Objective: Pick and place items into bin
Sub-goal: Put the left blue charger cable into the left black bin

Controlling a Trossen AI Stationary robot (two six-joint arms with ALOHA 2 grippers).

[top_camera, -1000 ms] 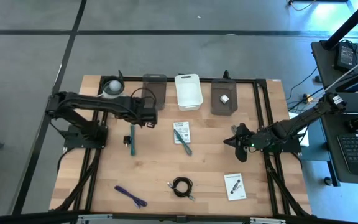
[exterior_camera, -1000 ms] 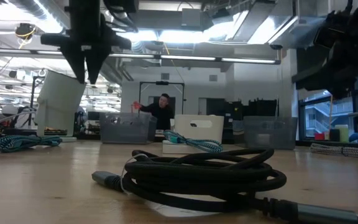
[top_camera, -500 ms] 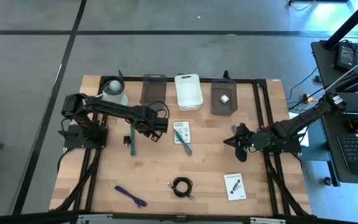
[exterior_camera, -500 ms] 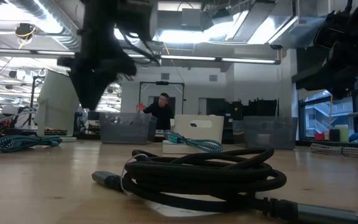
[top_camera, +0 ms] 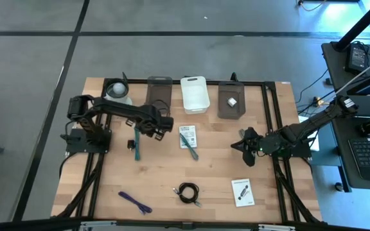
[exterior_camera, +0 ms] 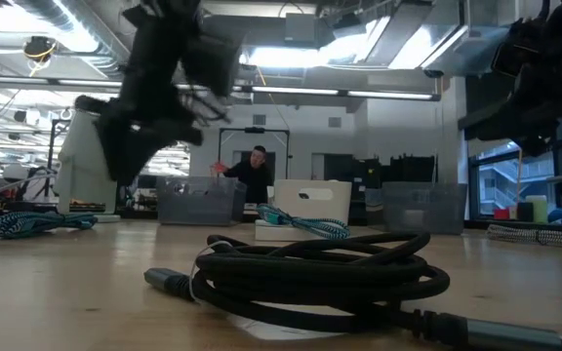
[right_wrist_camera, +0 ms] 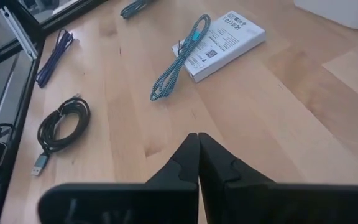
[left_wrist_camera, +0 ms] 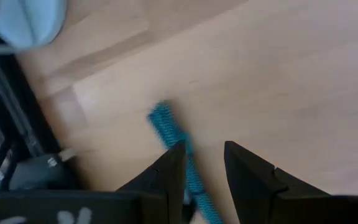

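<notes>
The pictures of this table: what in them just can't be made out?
- Teal cable, left wrist view: its lower end runs behind the open left claw; whether they touch is unclear.
- Left claw, low view: a motion-blurred dark shape.
- White cards, high view: print too small to read.
- Dark bin, high view: the pale piece inside is too small to identify.
- Right claw, shut, right wrist view: the arm behind it is cut off by the edge.

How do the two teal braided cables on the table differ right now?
The left teal cable lies straight on bare wood under the left end effector, whose fingers are open. The middle teal cable lies slanted, one end resting on a white card, with no end effector near. Both are teal, braided and outside the bins.
</notes>
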